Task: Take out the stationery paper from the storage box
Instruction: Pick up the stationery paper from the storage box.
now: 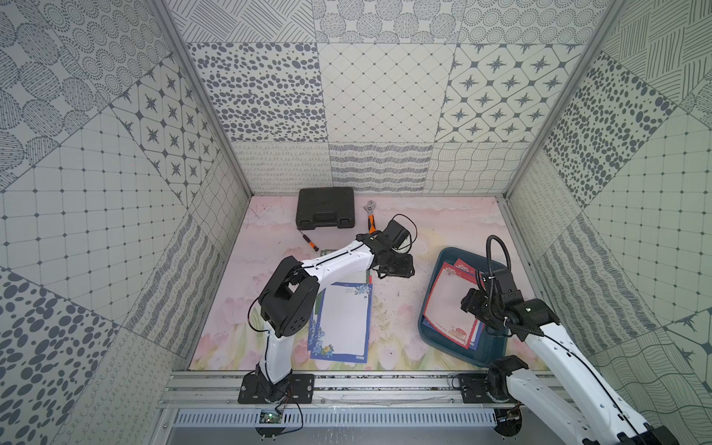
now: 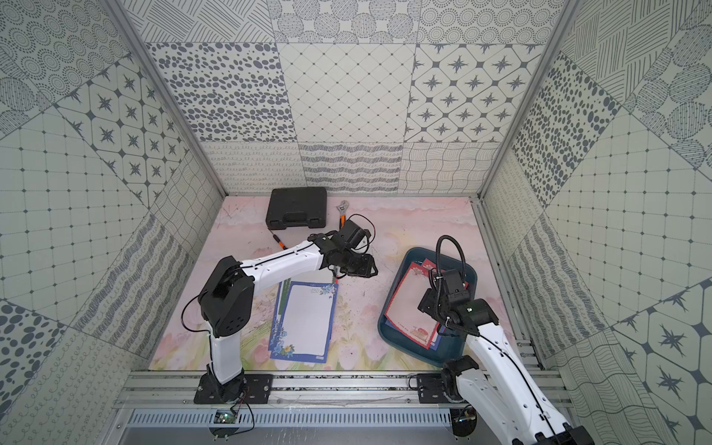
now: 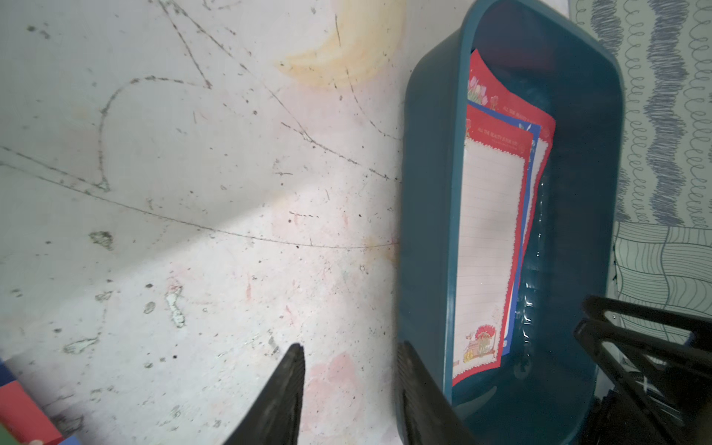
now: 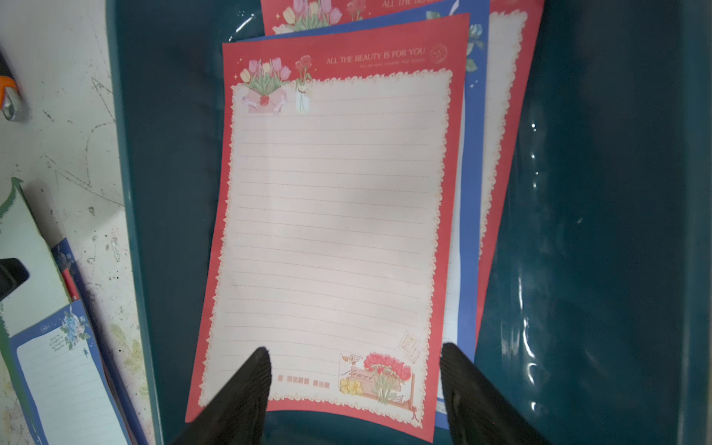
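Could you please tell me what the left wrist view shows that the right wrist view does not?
Only left wrist: the left gripper, open over bare table beside the box, and the patterned wall. Only right wrist: an orange tool handle. Both: the right gripper, open over the red sheet's end, and the box holding the red sheet with a blue sheet beneath.

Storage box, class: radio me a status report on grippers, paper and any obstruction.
Left gripper open, empty, beside the storage box. Right gripper open above red-bordered stationery paper in box. Blue-bordered sheets already on table. Nothing on top sheet.
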{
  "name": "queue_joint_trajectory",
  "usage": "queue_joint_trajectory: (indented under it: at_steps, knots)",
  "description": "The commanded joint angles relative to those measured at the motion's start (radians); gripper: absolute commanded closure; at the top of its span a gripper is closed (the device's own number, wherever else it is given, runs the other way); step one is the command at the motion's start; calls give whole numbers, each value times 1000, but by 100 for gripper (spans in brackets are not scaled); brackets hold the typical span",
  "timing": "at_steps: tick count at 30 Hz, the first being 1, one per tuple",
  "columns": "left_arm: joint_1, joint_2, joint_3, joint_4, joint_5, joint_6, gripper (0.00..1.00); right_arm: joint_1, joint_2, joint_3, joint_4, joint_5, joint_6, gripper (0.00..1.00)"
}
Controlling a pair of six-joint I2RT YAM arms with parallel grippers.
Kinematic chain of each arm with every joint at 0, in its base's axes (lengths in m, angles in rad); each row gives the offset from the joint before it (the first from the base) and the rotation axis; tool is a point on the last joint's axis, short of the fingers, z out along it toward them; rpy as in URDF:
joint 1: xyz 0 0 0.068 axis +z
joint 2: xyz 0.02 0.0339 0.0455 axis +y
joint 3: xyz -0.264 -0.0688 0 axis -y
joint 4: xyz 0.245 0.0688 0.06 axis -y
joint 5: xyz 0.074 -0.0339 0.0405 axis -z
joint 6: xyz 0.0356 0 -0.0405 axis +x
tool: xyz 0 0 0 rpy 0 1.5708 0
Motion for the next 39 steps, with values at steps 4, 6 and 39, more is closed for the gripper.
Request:
queue_joint_trajectory:
  at_steps: [4, 6, 39]
  knots:
    - [-43, 56, 55, 60, 70, -38, 61, -36, -25, -76, 86, -7, 51, 35]
    - [-51, 73, 68, 57, 72, -42, 61, -55, -28, -119, 136, -38, 58, 40]
    - [-83, 199, 178, -17, 119, -71, 68, -187, 42, -187, 215, -70, -8, 41]
